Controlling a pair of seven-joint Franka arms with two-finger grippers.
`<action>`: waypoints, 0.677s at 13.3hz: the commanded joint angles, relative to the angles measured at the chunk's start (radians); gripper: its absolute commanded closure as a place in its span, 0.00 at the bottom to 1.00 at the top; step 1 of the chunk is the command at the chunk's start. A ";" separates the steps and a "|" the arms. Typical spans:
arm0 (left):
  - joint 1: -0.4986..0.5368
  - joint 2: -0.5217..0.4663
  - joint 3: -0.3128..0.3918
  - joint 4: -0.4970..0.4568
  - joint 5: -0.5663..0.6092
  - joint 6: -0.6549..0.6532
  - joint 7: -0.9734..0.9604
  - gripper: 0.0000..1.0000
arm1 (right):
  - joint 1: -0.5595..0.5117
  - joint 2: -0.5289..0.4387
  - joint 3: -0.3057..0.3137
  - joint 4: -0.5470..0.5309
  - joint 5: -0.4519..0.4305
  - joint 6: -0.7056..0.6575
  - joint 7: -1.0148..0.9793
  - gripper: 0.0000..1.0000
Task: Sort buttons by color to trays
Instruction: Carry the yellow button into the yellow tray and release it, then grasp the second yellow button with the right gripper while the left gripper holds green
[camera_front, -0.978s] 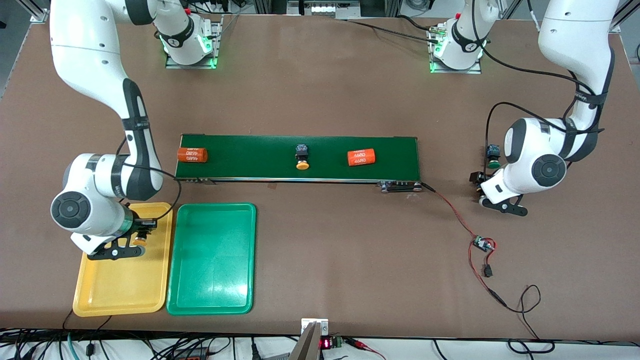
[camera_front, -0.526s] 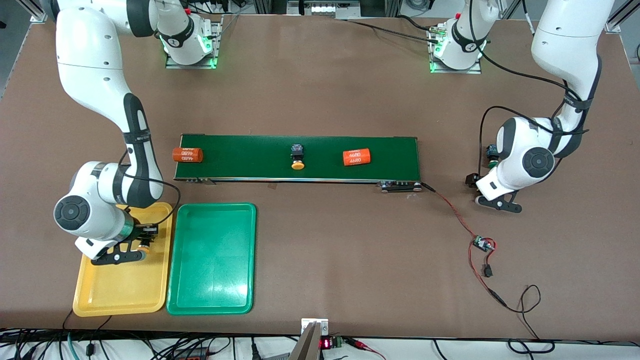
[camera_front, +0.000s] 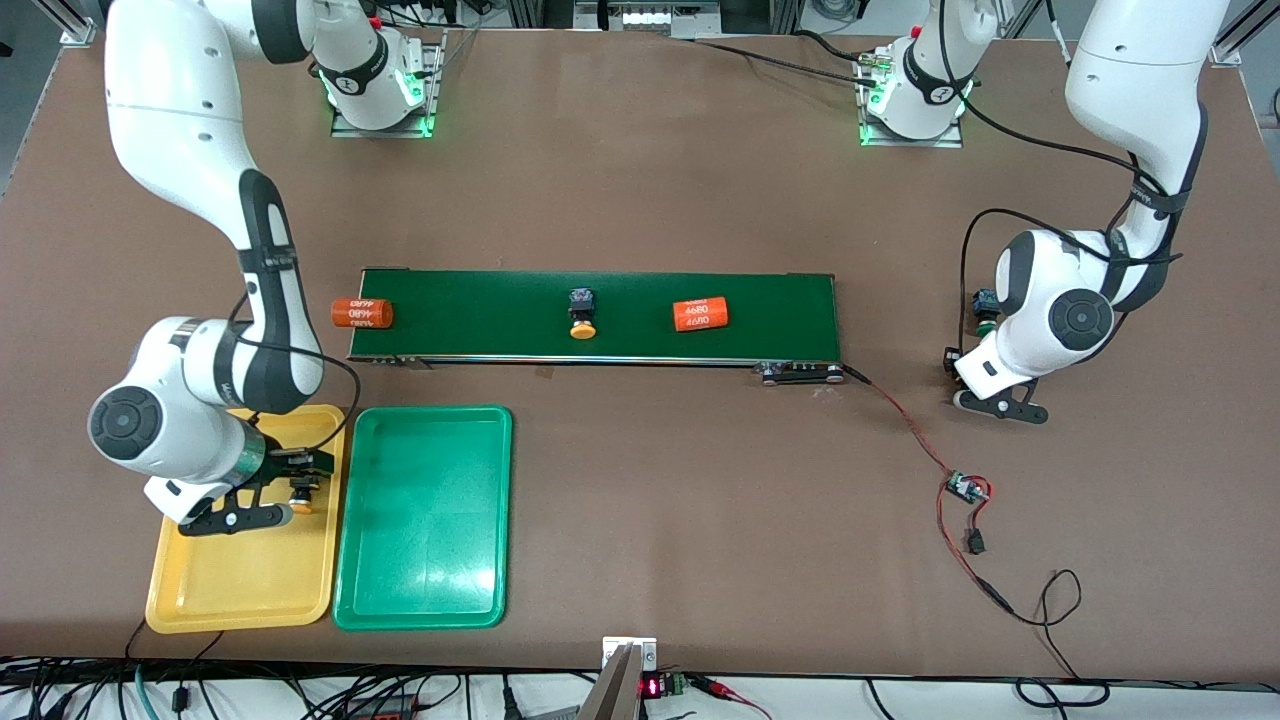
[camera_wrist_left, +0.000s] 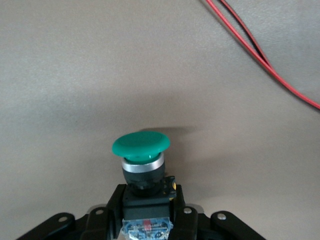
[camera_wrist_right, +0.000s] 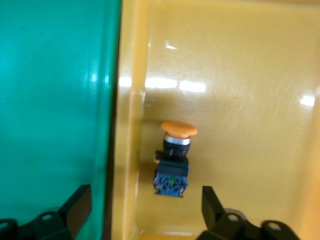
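Jaws of the right gripper (camera_wrist_right: 142, 210) stood apart over the yellow tray (camera_front: 240, 585), a yellow-capped button (camera_wrist_right: 173, 160) lying loose between them. The left gripper (camera_wrist_left: 147, 220) clamped the green-capped button (camera_wrist_left: 141, 146) on its side at the bench's (camera_front: 640, 180) left-arm end, well apart from the green tray (camera_front: 425, 590).

Broad brown surface (camera_front: 640, 190), matte and evenly lit. Aluminium framing (camera_front: 80, 20) along the robots' edge. Tangle of cables (camera_front: 300, 695) below the edge nearest the front camera.
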 joint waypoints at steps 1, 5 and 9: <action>-0.012 -0.080 -0.021 0.032 -0.007 -0.152 -0.013 0.90 | 0.041 -0.085 0.005 -0.041 0.017 -0.112 0.068 0.00; -0.012 -0.114 -0.177 0.133 -0.137 -0.338 -0.062 0.89 | 0.148 -0.229 0.022 -0.217 0.018 -0.158 0.211 0.00; -0.014 -0.114 -0.319 0.161 -0.142 -0.349 0.043 0.88 | 0.157 -0.317 0.165 -0.308 0.017 -0.151 0.368 0.00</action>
